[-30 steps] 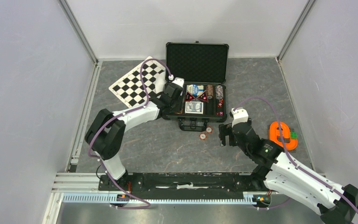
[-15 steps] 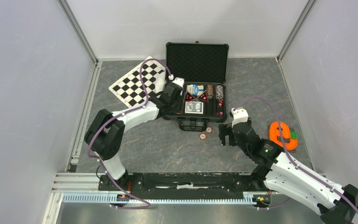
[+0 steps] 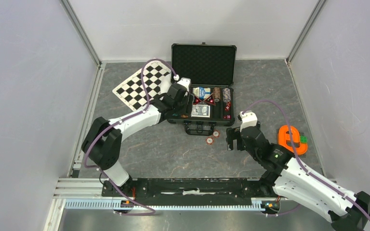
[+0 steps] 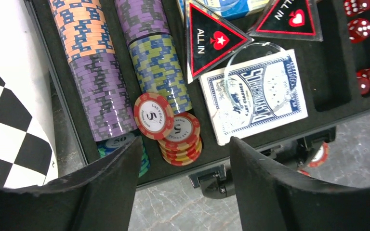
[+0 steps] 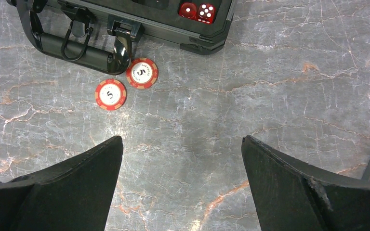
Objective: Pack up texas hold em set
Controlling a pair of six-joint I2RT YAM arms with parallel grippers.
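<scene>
Moved: left pincer point(image 4: 184, 144), now further over the case point(image 3: 203, 63), spread wider, holding nothing.
Case: open on the bench point(image 5: 270, 72), lid up.
Contents: two long chip rows point(image 4: 91, 82); one short red stack point(image 4: 182, 142) with one chip point(image 4: 153, 115) leaning on it; two triangles point(image 4: 209, 38) marked ALL IN; one blue deck point(image 4: 255, 94); red dice point(image 4: 368, 79), count unclear.
Loose beside the handle point(image 5: 84, 54): two red chips point(image 5: 142, 72).
Right pincer point(image 5: 182, 139): wide, holding nothing, over the bench near them.
</scene>
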